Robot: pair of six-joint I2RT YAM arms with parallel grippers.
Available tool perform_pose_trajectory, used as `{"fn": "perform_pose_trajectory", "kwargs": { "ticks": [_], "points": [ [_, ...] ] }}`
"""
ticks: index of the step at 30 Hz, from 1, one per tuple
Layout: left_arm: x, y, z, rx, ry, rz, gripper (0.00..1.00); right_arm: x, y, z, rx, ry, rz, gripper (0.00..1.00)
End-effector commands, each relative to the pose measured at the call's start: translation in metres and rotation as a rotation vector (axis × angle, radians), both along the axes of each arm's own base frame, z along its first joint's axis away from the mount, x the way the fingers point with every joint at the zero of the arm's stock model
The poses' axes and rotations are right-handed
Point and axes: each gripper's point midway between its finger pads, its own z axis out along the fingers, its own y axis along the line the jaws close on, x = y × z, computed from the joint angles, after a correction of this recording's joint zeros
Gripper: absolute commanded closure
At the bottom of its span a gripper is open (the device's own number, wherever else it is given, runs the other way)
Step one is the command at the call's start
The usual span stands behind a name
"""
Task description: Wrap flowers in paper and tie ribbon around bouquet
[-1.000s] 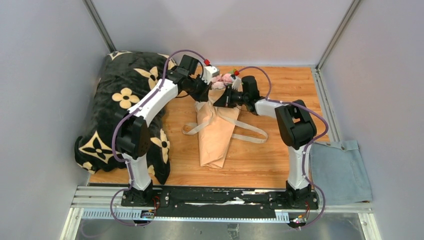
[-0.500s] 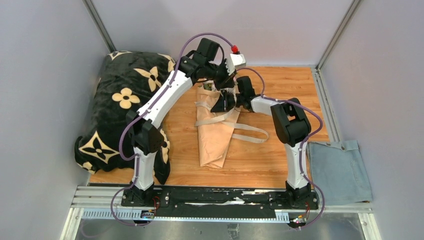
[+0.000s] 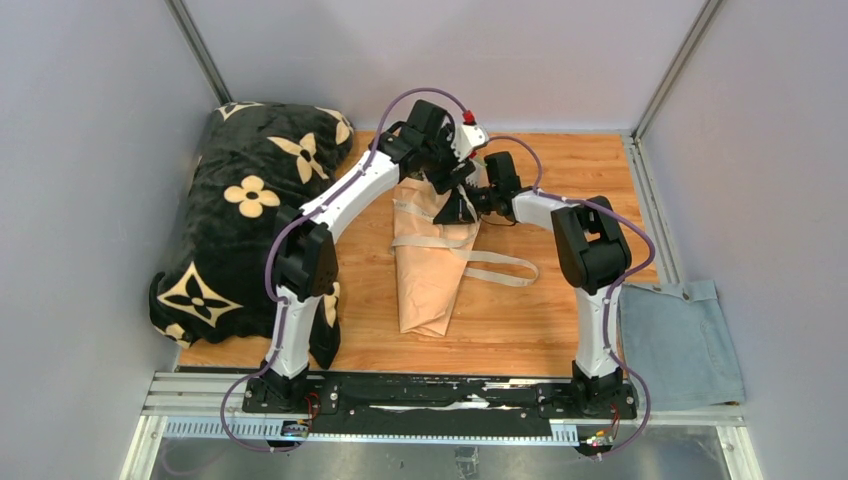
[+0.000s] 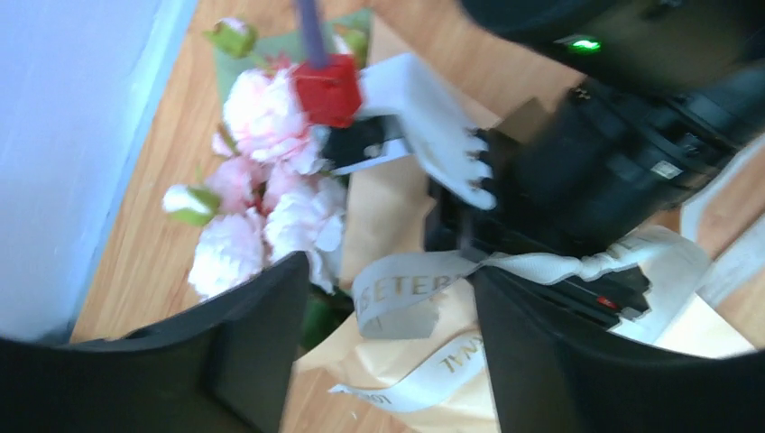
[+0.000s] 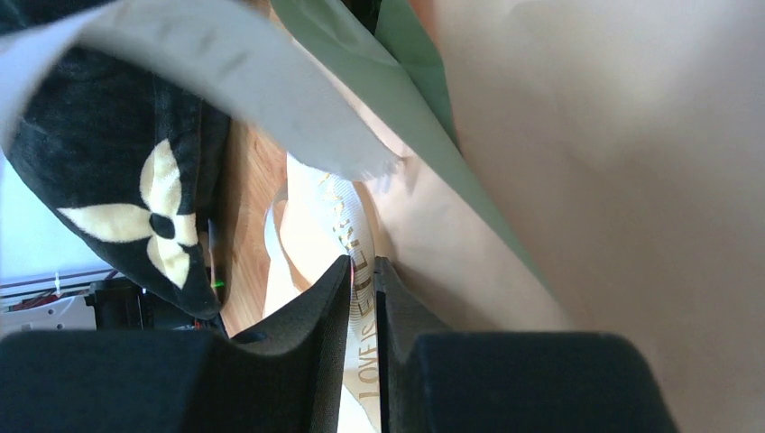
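Observation:
The bouquet (image 3: 430, 270) lies on the wooden board as a cone of peach-tan paper (image 4: 424, 361), its point toward the arms. Pink flowers (image 4: 262, 180) stick out of its far end; in the top view the arms hide them. An olive green fold (image 5: 397, 99) shows along the paper. The cream ribbon (image 3: 500, 265) crosses the cone and trails to the right. My right gripper (image 5: 363, 271) is shut on a strand of ribbon (image 5: 361, 307) beside the paper. My left gripper (image 4: 388, 271) hovers open above the bouquet's neck, with a ribbon loop (image 4: 415, 289) lying loose between its fingers.
A black blanket with cream flower prints (image 3: 250, 200) is heaped along the board's left side. A grey-blue cloth (image 3: 680, 340) lies off the board at the near right. Grey walls close in the far and side edges of the board (image 3: 570, 170).
My left gripper opened and swung from the left side of the bouquet's neck up and then down over it. The right gripper moved slightly down, and the bouquet's top stayed about where it was.

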Motion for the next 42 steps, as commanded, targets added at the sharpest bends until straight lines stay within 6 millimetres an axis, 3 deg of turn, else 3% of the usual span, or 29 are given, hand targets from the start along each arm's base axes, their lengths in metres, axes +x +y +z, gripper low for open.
{"fn": "perform_pose_trajectory", "kwargs": {
  "ticks": [1, 4, 5, 9, 12, 20, 23, 25, 27, 30, 33, 38, 42],
  "points": [
    [0.037, 0.027, 0.034, 0.032, -0.149, 0.131, 0.21, -0.005, -0.006, -0.003, -0.035, 0.035, -0.020, 0.81],
    [0.024, 0.038, 0.049, 0.090, -0.200, 0.035, 0.15, -0.005, -0.007, -0.008, -0.037, 0.050, -0.020, 0.81],
    [0.014, 0.040, 0.050, 0.122, -0.209, -0.029, 0.09, -0.004, -0.007, -0.009, -0.036, 0.052, -0.019, 0.81],
    [-0.039, 0.057, 0.034, 0.293, -0.183, -0.357, 0.05, 0.000, -0.009, -0.012, -0.039, 0.062, -0.024, 0.81],
    [-0.055, 0.063, 0.023, 0.337, -0.164, -0.456, 0.05, 0.001, -0.011, -0.012, -0.047, 0.064, -0.026, 0.79],
    [-0.137, 0.101, -0.044, 0.681, -0.133, -0.957, 0.19, 0.000, -0.012, -0.018, -0.063, 0.086, -0.024, 0.80],
    [-0.157, 0.090, -0.056, 0.630, -0.107, -1.021, 0.32, 0.001, -0.011, -0.017, -0.059, 0.084, -0.021, 0.81],
    [-0.167, 0.072, -0.059, 0.583, -0.126, -1.094, 0.41, 0.002, -0.010, -0.017, -0.053, 0.079, -0.025, 0.81],
    [-0.170, 0.046, -0.060, 0.518, -0.139, -1.140, 0.46, 0.003, -0.009, -0.017, -0.043, 0.076, -0.022, 0.82],
    [-0.165, 0.017, -0.065, 0.443, -0.114, -1.139, 0.45, 0.003, -0.007, -0.014, -0.021, 0.067, -0.013, 0.82],
    [-0.155, 0.011, -0.081, 0.472, -0.121, -1.174, 0.37, 0.002, -0.006, -0.014, -0.013, 0.063, 0.002, 0.82],
    [-0.148, 0.002, -0.104, 0.480, -0.106, -1.164, 0.38, 0.004, -0.008, -0.019, -0.009, 0.068, -0.001, 0.82],
    [-0.126, -0.007, -0.116, 0.502, -0.202, -1.094, 0.41, 0.004, -0.007, -0.019, -0.002, 0.070, -0.004, 0.82]
  ]
}}
